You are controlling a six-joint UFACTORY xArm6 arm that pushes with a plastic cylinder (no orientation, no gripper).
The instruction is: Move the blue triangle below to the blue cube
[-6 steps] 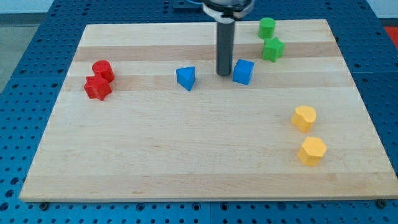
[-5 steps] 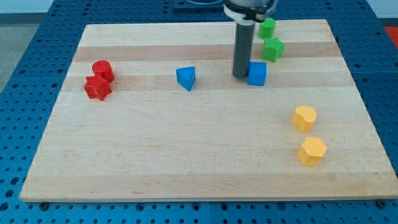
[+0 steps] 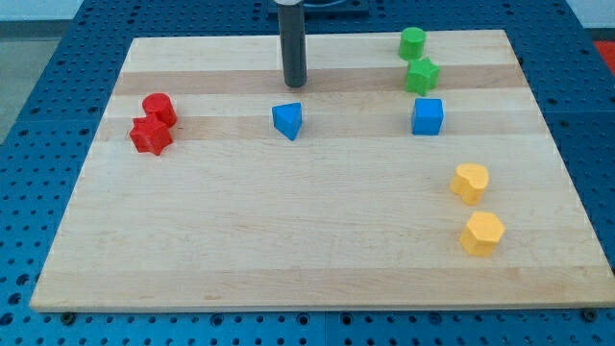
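The blue triangle (image 3: 287, 120) lies on the wooden board left of centre, in the upper half. The blue cube (image 3: 428, 116) sits well to its right, just below a green star-shaped block (image 3: 421, 75). My tip (image 3: 293, 83) is on the board a short way above the blue triangle, toward the view's top, with a small gap between them. It is far to the left of the blue cube.
A green cylinder (image 3: 412, 42) stands above the green star block near the top edge. A red cylinder (image 3: 159, 108) and a red star-shaped block (image 3: 150, 135) touch at the left. Two yellow blocks (image 3: 470, 182) (image 3: 481, 234) lie at the lower right.
The tip pushed the blue cube to the right, below the green star block, then left it and moved left to a spot above the blue triangle. The triangle has not moved.
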